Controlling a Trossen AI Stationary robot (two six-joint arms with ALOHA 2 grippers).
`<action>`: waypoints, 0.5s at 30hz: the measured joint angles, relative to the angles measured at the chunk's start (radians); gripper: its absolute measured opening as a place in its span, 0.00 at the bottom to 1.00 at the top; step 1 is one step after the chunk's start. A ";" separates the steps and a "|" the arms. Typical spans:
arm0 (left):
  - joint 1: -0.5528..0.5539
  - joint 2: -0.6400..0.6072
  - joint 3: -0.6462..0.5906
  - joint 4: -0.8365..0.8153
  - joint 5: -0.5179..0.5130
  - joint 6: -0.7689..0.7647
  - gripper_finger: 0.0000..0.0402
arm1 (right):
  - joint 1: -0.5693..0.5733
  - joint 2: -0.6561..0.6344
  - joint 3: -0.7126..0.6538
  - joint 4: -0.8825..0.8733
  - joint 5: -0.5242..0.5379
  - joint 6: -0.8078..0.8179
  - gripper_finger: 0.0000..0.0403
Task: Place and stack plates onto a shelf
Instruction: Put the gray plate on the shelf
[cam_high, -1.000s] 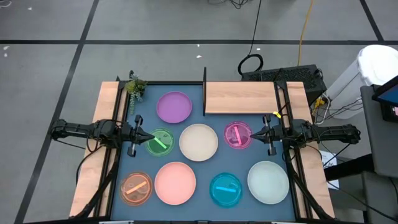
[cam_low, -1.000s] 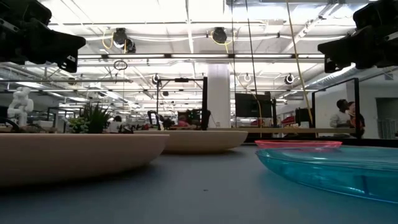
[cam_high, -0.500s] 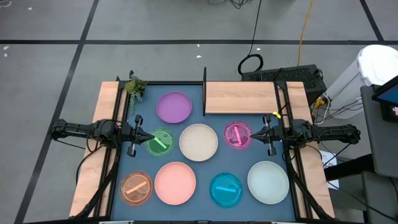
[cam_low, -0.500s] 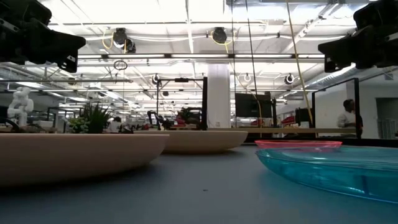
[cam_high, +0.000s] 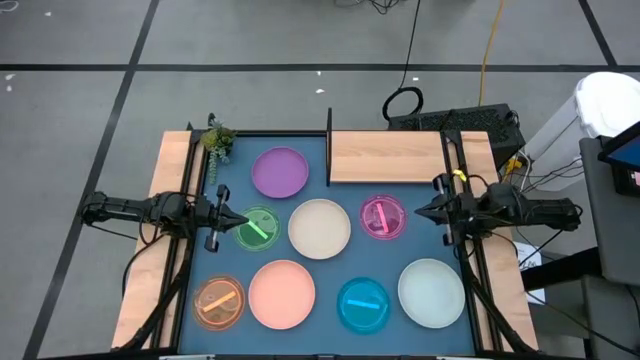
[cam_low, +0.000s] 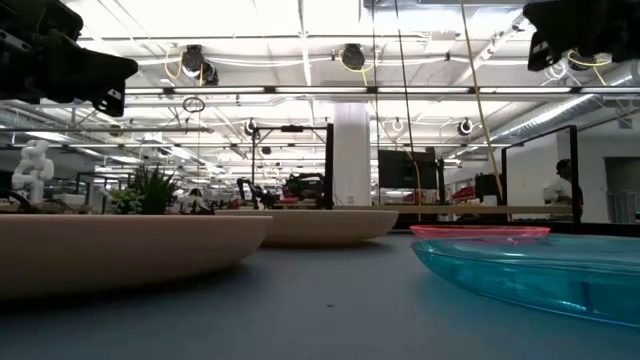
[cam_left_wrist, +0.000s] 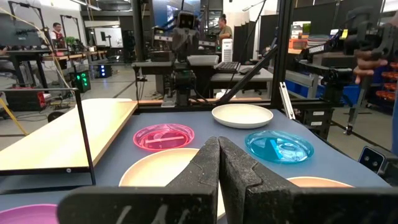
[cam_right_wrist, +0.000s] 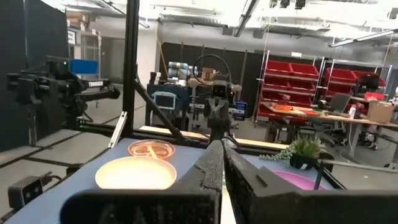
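Wooden shelf (cam_high: 388, 157) sits bare at the back of the mat, nothing stacked on it yet — I'm at the very start. Big plates wait: purple plate (cam_high: 279, 172), cream plate (cam_high: 319, 228), pink plate (cam_high: 281, 294), mint plate (cam_high: 431, 292). My left gripper (cam_high: 243, 221) hangs over the green dish (cam_high: 258, 229), jaws pinched shut, holding nothing. My right gripper (cam_high: 420, 210) beside the magenta dish (cam_high: 383, 217) — shut, empty. Next: open, drop to a rim.
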 joint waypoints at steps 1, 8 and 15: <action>0.000 0.000 0.000 0.000 0.000 0.000 0.01 | 0.000 0.018 0.021 -0.010 0.000 0.000 0.00; 0.000 0.000 0.000 0.000 0.000 0.000 0.01 | 0.000 0.213 0.171 -0.048 0.002 0.028 0.00; 0.000 0.000 0.000 0.000 0.000 0.000 0.01 | 0.000 0.443 0.374 -0.051 0.002 0.027 0.00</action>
